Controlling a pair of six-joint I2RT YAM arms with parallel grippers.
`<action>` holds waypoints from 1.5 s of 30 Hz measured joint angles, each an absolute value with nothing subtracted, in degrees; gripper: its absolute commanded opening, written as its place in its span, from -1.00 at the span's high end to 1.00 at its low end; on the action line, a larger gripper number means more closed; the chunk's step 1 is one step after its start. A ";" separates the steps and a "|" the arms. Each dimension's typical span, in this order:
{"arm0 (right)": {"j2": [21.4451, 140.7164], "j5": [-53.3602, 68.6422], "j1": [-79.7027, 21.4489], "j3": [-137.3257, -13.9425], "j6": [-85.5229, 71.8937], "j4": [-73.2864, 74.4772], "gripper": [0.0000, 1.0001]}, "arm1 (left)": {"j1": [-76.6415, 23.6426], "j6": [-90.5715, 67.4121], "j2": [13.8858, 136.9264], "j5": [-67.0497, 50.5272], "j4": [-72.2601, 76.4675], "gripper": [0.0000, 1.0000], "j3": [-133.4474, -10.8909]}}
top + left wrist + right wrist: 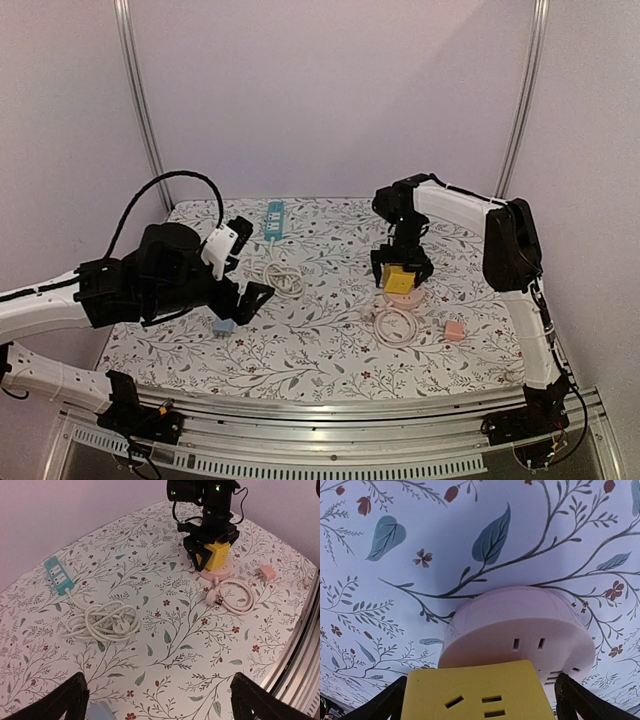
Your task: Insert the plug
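From above, the left arm (150,275) fills the near left corner and hides part of the floral table (320,350). Its left gripper (250,265) hangs with jaws spread and nothing between them. A small light-blue block (223,326) lies just below it. Farther right, the right gripper (402,268) points down over the yellow plug (398,279), which sits on top of the round pink socket (405,298). The plug's underside is hidden, so we cannot see its prongs or tell how deep it sits. A coiled pink cord (395,323) lies in front, a small pink adapter (455,331) beside it, and a teal power strip (274,218) with a white cord (280,275) lies near the back.

In the left wrist view, its two dark fingers (70,700) are cut off at the bottom corners, wide apart over bare cloth. The blue block shows only as a sliver at the lower edge. Across the table the right gripper straddles the yellow plug.

In the right wrist view, the plug's top face fills the bottom edge, with the pink socket behind and under it. The fingertips (572,700) flank the plug, apart from each other. We see a thin gap on one side. On the other side we cannot tell whether it touches.
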State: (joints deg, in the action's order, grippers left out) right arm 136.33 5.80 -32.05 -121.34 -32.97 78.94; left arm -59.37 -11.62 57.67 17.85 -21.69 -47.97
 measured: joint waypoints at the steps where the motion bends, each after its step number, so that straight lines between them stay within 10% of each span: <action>1: 136.22 5.72 -31.97 -121.34 -32.97 78.72 -0.98 | -59.37 -11.11 57.95 17.45 -21.61 -0.99 -48.21; 22: 116.53 7.16 -29.58 -112.99 -34.81 75.18 -0.95 | -59.42 -1.72 75.59 6.59 -17.06 -0.93 -58.39; 39: 124.29 8.16 -31.99 -111.77 -40.71 71.94 -0.96 | -59.42 -8.10 76.07 6.68 -12.69 -0.92 -55.46; 45: 125.93 6.57 -32.36 -112.05 -41.08 72.86 -0.61 | -59.40 -11.07 72.14 7.90 -12.78 -0.92 -52.82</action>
State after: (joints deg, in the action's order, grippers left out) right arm 125.93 6.57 -32.36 -112.05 -41.08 72.86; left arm -59.40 -11.07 72.14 7.90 -12.78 -52.82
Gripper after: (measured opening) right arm 0.912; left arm 0.959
